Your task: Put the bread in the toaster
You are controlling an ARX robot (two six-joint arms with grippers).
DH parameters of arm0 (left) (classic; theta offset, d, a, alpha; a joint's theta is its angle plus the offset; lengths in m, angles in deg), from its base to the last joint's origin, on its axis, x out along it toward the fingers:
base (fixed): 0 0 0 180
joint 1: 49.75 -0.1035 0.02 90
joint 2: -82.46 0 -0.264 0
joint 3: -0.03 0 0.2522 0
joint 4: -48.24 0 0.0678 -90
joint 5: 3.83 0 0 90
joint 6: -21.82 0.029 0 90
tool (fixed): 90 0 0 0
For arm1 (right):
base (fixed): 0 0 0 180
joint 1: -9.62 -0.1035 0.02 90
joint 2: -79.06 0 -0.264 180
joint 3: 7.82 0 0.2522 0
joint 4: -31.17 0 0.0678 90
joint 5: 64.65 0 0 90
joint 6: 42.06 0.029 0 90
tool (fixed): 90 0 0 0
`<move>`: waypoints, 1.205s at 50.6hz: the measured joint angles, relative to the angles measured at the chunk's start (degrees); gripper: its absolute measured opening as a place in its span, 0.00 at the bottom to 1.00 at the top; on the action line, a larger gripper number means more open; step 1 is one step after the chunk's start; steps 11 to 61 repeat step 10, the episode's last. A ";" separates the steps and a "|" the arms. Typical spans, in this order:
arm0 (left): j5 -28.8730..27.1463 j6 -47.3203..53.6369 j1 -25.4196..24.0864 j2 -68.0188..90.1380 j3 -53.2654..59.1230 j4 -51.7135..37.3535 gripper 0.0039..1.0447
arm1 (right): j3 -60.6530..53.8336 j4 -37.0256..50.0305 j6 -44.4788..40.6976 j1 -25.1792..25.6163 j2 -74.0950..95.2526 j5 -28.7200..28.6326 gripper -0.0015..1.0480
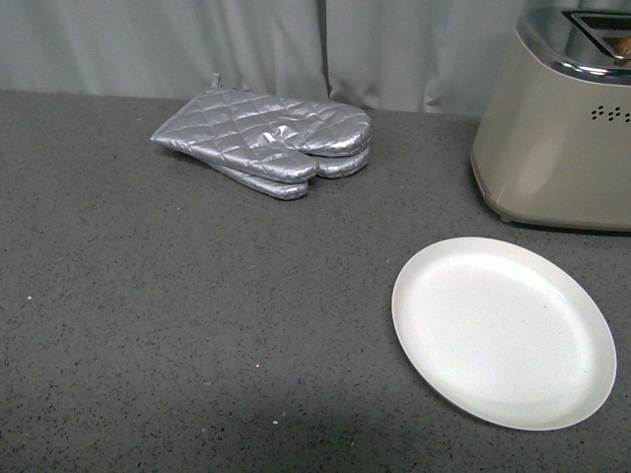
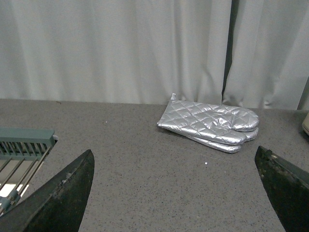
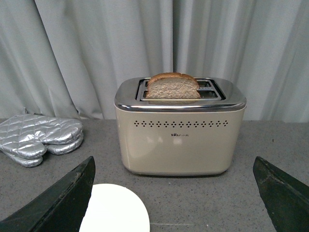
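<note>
The beige toaster (image 3: 179,137) stands on the dark counter, and the bread (image 3: 173,86) sits upright in its near slot with the rounded crust sticking out. In the front view the toaster (image 1: 557,138) is at the far right, with a sliver of the bread (image 1: 620,45) showing at its top. My right gripper (image 3: 174,193) is open and empty, back from the toaster's front. My left gripper (image 2: 176,188) is open too, with bare counter between its fingers. Neither arm shows in the front view.
An empty white plate (image 1: 503,330) lies in front of the toaster, seen also as the plate (image 3: 116,210) by my right gripper. Two stacked silver quilted oven mitts (image 1: 271,143) lie at the back centre. A grey rack (image 2: 21,150) is at the left. Grey curtains hang behind.
</note>
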 joint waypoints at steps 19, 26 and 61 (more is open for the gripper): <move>0.00 0.00 0.00 0.00 0.00 0.00 0.94 | 0.00 0.00 0.00 0.00 0.00 0.00 0.91; 0.00 0.00 0.00 0.00 0.00 0.00 0.94 | 0.00 0.00 0.00 0.00 0.00 0.00 0.91; 0.00 0.00 0.00 0.00 0.00 0.00 0.94 | 0.00 0.00 0.00 0.00 0.00 0.00 0.91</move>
